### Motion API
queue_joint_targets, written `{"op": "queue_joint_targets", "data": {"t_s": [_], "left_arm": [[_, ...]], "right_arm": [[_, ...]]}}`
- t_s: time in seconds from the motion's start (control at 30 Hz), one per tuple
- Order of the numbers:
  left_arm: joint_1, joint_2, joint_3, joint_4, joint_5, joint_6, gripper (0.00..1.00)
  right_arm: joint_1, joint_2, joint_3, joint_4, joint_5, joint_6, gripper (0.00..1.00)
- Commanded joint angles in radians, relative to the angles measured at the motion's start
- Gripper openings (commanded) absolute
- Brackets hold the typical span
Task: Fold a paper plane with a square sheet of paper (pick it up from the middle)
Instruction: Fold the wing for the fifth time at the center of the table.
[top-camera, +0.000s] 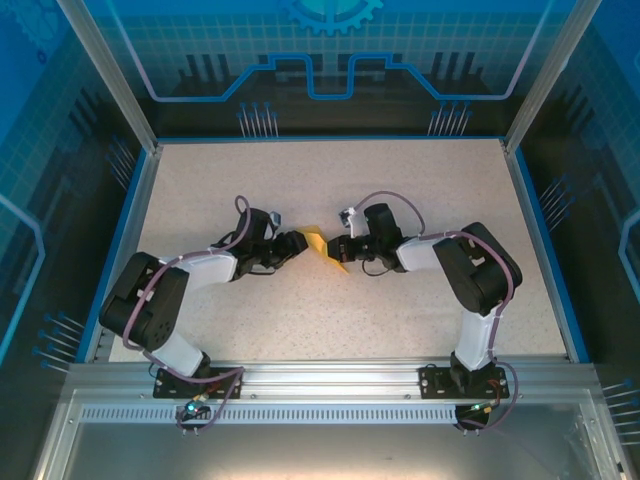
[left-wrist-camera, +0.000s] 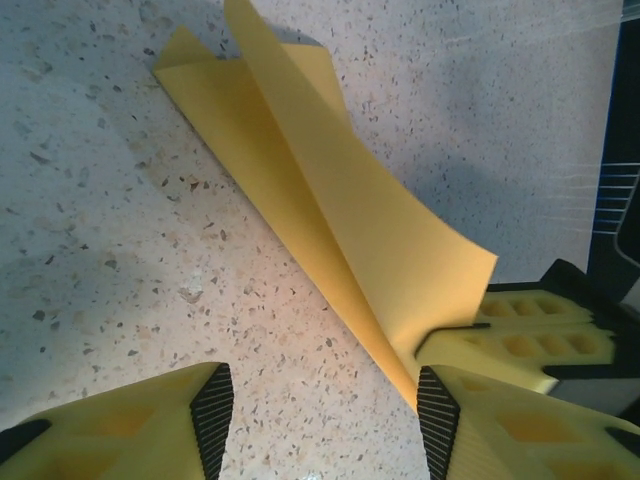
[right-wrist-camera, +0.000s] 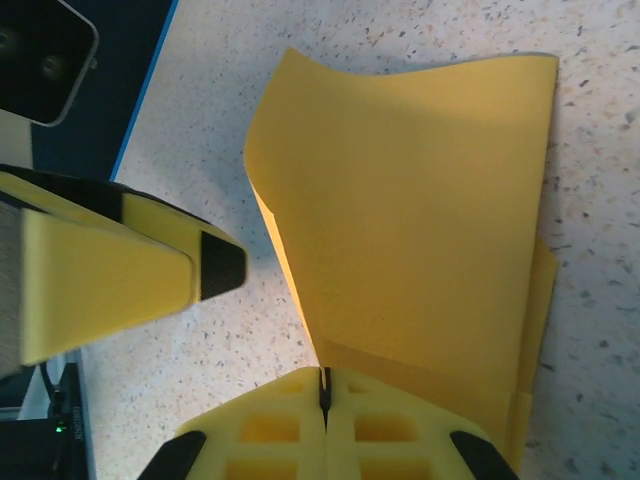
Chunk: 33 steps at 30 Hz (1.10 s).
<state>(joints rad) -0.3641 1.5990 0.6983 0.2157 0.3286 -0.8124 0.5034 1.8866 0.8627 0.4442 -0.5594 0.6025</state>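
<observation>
The square sheet of paper (top-camera: 318, 243) is orange-yellow and folded into a loose wedge, one flap standing up off the table. In the right wrist view my right gripper (right-wrist-camera: 323, 392) is shut on the near edge of the paper (right-wrist-camera: 410, 220), the two fingers pressed together. In the left wrist view my left gripper (left-wrist-camera: 325, 425) is open with bare table between its pads; the paper (left-wrist-camera: 330, 200) runs from the upper left down to beside the right pad (left-wrist-camera: 437, 425). In the top view the left gripper (top-camera: 298, 243) and the right gripper (top-camera: 336, 251) face each other across the paper.
The speckled tabletop (top-camera: 330, 180) is bounded by a blue rim (top-camera: 140, 215) and metal frame posts. One finger of the left gripper (right-wrist-camera: 150, 270) sits left of the paper in the right wrist view.
</observation>
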Motion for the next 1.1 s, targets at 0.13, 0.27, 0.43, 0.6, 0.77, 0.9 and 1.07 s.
{"op": "queue_joint_targets", "data": {"t_s": [0.13, 0.27, 0.43, 0.6, 0.77, 0.9, 1.07], "left_arm": [[-0.016, 0.033, -0.004, 0.066, -0.009, 0.045, 0.52], [-0.017, 0.042, -0.014, 0.094, -0.017, 0.046, 0.49], [-0.018, 0.059, -0.014, 0.106, -0.022, 0.046, 0.48], [-0.019, 0.071, -0.017, 0.116, -0.022, 0.047, 0.48], [-0.019, 0.072, -0.02, 0.122, -0.022, 0.046, 0.48], [-0.021, 0.073, -0.019, 0.122, -0.022, 0.047, 0.48], [-0.024, 0.079, -0.014, 0.123, -0.02, 0.048, 0.48]], "right_arm": [[-0.001, 0.056, 0.039, 0.0, -0.055, 0.099, 0.0], [-0.009, 0.085, 0.026, 0.054, -0.056, 0.185, 0.0], [-0.021, 0.116, 0.022, 0.103, -0.06, 0.257, 0.0], [-0.039, 0.135, -0.02, 0.159, -0.062, 0.308, 0.0], [-0.053, 0.149, -0.044, 0.223, -0.072, 0.357, 0.0], [-0.064, 0.153, -0.057, 0.258, -0.082, 0.39, 0.0], [-0.076, 0.165, -0.07, 0.307, -0.092, 0.455, 0.0]]}}
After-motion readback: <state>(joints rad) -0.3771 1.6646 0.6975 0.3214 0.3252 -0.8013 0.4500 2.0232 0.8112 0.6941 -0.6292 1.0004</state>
